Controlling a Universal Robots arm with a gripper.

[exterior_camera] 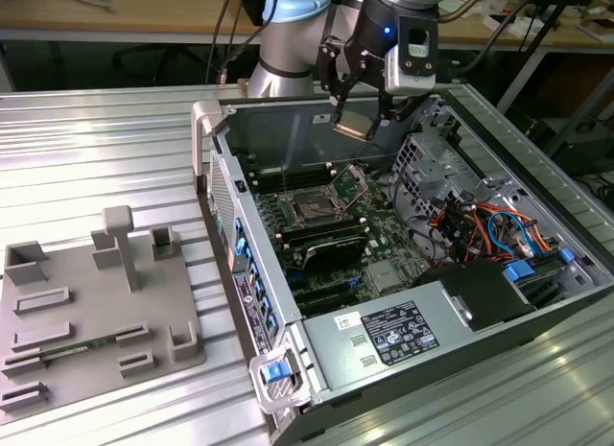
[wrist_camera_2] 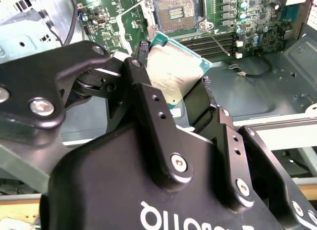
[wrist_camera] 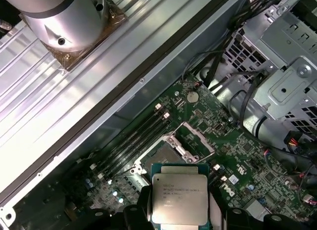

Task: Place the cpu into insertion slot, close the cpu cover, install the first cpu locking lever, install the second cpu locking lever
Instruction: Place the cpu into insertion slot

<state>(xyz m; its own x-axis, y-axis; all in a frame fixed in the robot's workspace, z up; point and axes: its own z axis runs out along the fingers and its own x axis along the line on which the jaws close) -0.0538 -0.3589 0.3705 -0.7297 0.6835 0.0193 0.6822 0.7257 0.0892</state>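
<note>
End effector (wrist_camera_2: 171,80), cpu (wrist_camera_2: 177,67) between fingers (wrist_camera_2: 148,99)

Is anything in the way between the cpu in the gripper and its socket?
Nothing visible. The gripper holds the cpu over the open case; the insertion slot lies uncovered below, its cpu cover swung up beside it.

The small flat square metal cpu (wrist_camera: 179,198) has a silver-grey top with a teal-green edge. The blocky gripper (wrist_camera_2: 170,72) is matte black. The big circuit board (wrist_camera: 233,156) is dark green, and its square insertion slot (wrist_camera_2: 174,12) is dark with a silvery rim. Orange and blue cables (exterior_camera: 484,214) are over on the exterior view's right. The ribbed aluminium table (exterior_camera: 96,149) is striped silver. The moulded plastic fixture (exterior_camera: 86,312) on the exterior view's left is just plain grey.
</note>
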